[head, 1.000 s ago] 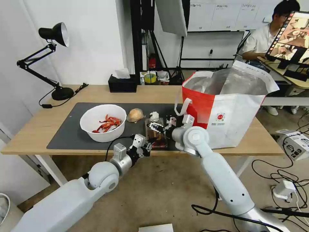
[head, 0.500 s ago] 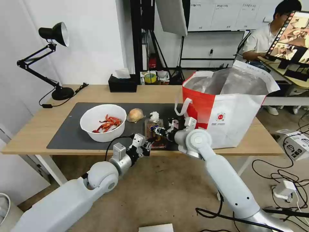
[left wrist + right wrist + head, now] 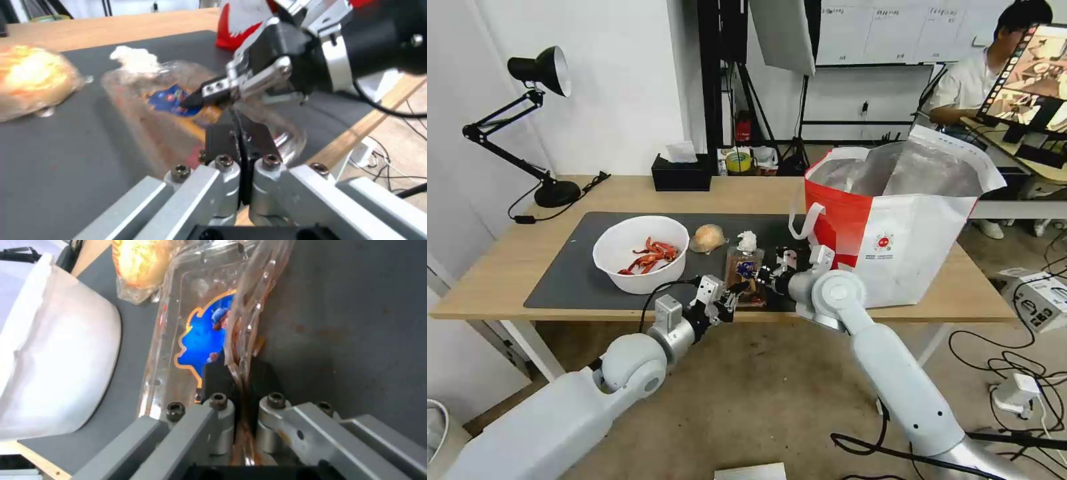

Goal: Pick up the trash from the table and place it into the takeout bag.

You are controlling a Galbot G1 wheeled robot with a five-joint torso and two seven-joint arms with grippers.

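Observation:
The clear plastic tray [image 3: 745, 270] with a blue label lies flat on the dark mat [image 3: 574, 277] near the table's front edge. My right gripper [image 3: 762, 273] is shut on its right rim, seen close up [image 3: 238, 380]. My left gripper [image 3: 731, 301] is shut on nothing, above the tray's near part [image 3: 240, 133]. Behind the tray lie the white tissue ball [image 3: 748, 240] and the tan wrapped lump [image 3: 708, 237]. To the left sits the white bowl [image 3: 640, 253] holding red-orange shells. The takeout bag [image 3: 894, 220] stands open at the right.
A black tissue box [image 3: 680, 175] sits at the table's back edge and a black desk lamp [image 3: 537, 120] at the back left. The bag's white handle [image 3: 804, 223] hangs close beside my right wrist. Cables lie on the floor at the right.
The clear tray still lies flat, its blue label facing up. Both grippers have shifted slightly, and the right one has shut on the tray's rim.

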